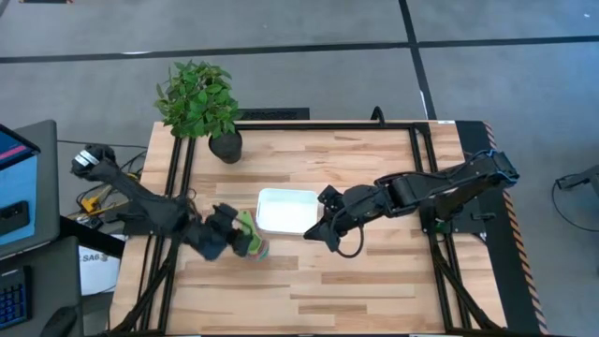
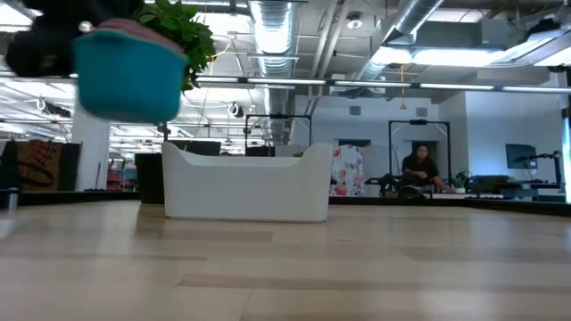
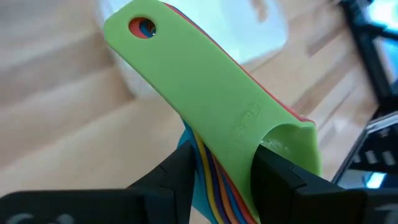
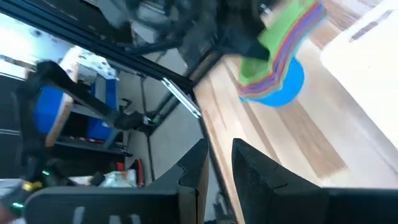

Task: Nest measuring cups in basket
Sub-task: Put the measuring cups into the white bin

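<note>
Stacked measuring cups [image 3: 211, 118], green uppermost, were clamped by their nested walls between the left gripper [image 1: 227, 238] fingers, held clear of the table just beside the basket [image 1: 286, 211]. Right gripper [image 1: 318, 231] waited at the basket's other side, fingers narrowly parted, empty. Judged light, stiff, smooth plastic; the nested cup walls appeared the soundest hold, though layers could slip.
</note>
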Controlling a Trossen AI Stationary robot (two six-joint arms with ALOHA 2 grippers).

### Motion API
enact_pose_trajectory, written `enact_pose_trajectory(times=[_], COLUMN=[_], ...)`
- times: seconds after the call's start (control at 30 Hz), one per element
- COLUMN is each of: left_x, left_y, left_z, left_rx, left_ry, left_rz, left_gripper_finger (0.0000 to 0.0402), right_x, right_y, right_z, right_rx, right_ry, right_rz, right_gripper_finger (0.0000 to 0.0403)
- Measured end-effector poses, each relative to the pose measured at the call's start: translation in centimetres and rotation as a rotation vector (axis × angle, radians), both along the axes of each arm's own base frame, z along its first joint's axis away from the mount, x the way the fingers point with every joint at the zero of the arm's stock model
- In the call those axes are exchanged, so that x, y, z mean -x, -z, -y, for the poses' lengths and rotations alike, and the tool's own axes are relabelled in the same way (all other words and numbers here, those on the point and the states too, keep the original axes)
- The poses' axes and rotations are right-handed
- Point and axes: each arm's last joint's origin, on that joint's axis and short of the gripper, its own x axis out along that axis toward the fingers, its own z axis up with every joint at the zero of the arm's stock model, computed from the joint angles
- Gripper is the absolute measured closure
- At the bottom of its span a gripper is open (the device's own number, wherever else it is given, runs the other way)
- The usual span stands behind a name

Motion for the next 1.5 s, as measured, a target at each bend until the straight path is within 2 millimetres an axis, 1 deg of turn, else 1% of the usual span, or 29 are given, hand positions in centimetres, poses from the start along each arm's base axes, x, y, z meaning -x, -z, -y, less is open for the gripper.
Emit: enact_pose_trajectory(times=[0.13, 0.23, 0.4, 0.5, 0.67, 0.83, 0.93, 1.07, 1.23, 1.37, 1.5], left_x=[-1.0, -2.1, -3.8, -4.9, -6.6, -7.9, -8.8, -10.7, -12.6, -13.3, -13.4], left_y=[-1.2, -1.7, -1.8, -1.7, -0.4, 2.0, 2.9, 3.3, 4.1, 4.4, 4.9], left_z=[-2.3, -4.1, -7.1, -7.9, -7.8, -7.3, -7.1, -6.7, -6.3, -6.1, -5.9], left_rx=[-0.035, -0.06, -0.095, -0.098, -0.089, -0.057, -0.059, -0.085, -0.116, -0.077, -0.031], left_ry=[-0.014, -0.047, -0.229, -0.313, -0.351, -0.378, -0.385, -0.378, -0.382, -0.438, -0.473], left_rz=[0.067, 0.113, 0.177, 0.237, 0.251, 0.181, 0.147, 0.102, -0.015, -0.057, -0.073], left_gripper_finger=[0.0286, 0.0286, 0.0286, 0.0286, 0.0285, 0.0285, 0.0285, 0.0285, 0.0285, 0.0285, 0.0285], right_x=[1.3, 2.6, 5.2, 6.6, 8.7, 10.4, 11.2, 11.9, 12.7, 13.3, 14.0], right_y=[-0.8, -1.1, -1.6, -1.9, -2.4, -2.7, -2.8, -2.7, -2.4, -2.4, -2.5], right_z=[0.0, 0.2, 0.4, 0.4, 0.7, 1.5, 1.8, 2.3, 2.5, 2.6, 2.7], right_rx=[0.015, 0.047, 0.095, 0.113, 0.15, 0.185, 0.205, 0.232, 0.262, 0.275, 0.291], right_ry=[0.001, 0.023, 0.093, 0.111, 0.138, 0.165, 0.17, 0.171, 0.165, 0.154, 0.153], right_rz=[-0.006, -0.055, -0.13, -0.165, -0.196, -0.233, -0.253, -0.302, -0.359, -0.378, -0.383], right_gripper_finger=[0.0308, 0.0308, 0.0308, 0.0308, 0.0308, 0.0308, 0.0308, 0.0308, 0.0307, 0.0307, 0.0307])
